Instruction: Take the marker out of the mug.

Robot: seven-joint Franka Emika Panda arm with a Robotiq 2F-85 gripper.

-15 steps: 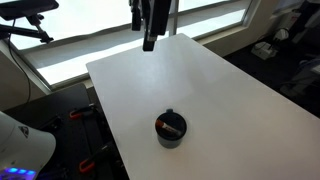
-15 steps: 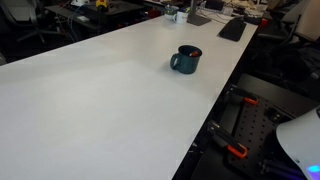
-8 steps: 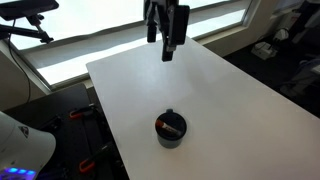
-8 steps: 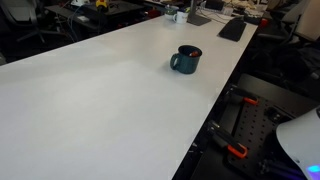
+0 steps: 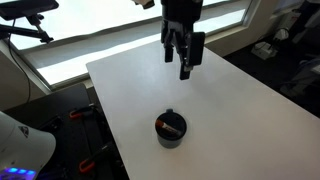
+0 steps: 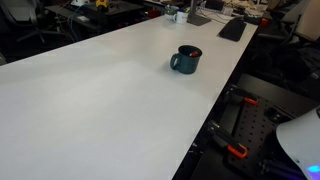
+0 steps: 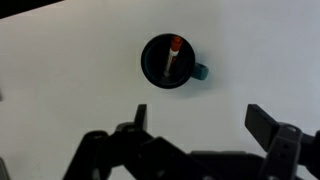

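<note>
The white surface (image 5: 235,105) carries a dark mug (image 7: 153,68). The end effector (image 7: 200,120) hangs above, apart from the mug, jaws wide and empty. The marker (image 7: 171,58) leans inside the mug. Centre over its raised red tip, set the jaws across the shaft, and clear the rim.

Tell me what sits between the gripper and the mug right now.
Nothing: in the wrist view only bare white tabletop separates the open gripper from the mug. In an exterior view that stretch is equally bare.
</note>
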